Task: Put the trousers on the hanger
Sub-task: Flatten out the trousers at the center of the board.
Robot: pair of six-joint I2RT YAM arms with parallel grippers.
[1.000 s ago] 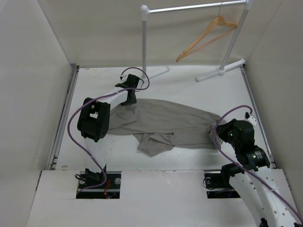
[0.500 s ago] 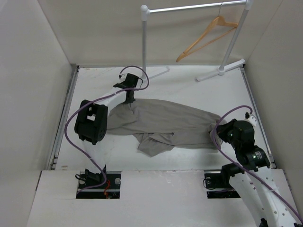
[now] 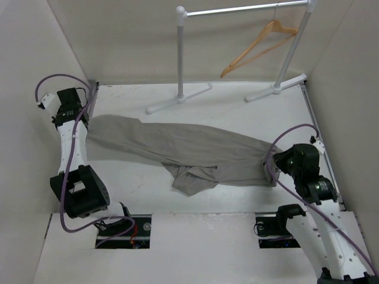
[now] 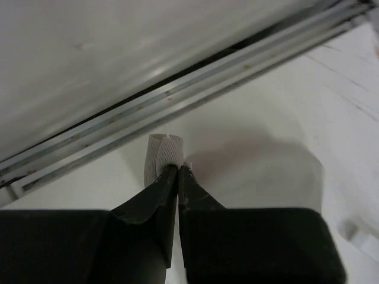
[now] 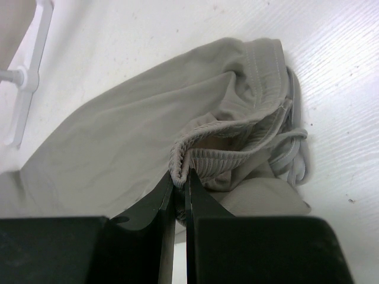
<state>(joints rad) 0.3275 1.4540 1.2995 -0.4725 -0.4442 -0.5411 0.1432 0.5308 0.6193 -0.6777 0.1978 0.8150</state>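
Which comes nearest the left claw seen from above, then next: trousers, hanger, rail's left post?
1. trousers, pinched in the left gripper itself.
2. rail's left post, back middle.
3. hanger, far back right.

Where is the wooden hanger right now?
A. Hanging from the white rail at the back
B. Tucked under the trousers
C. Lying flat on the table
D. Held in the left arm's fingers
A. The hanger hangs by its hook from the rail at the back, well apart from the trousers, which are stretched between the two grippers, their ends held up off the table.
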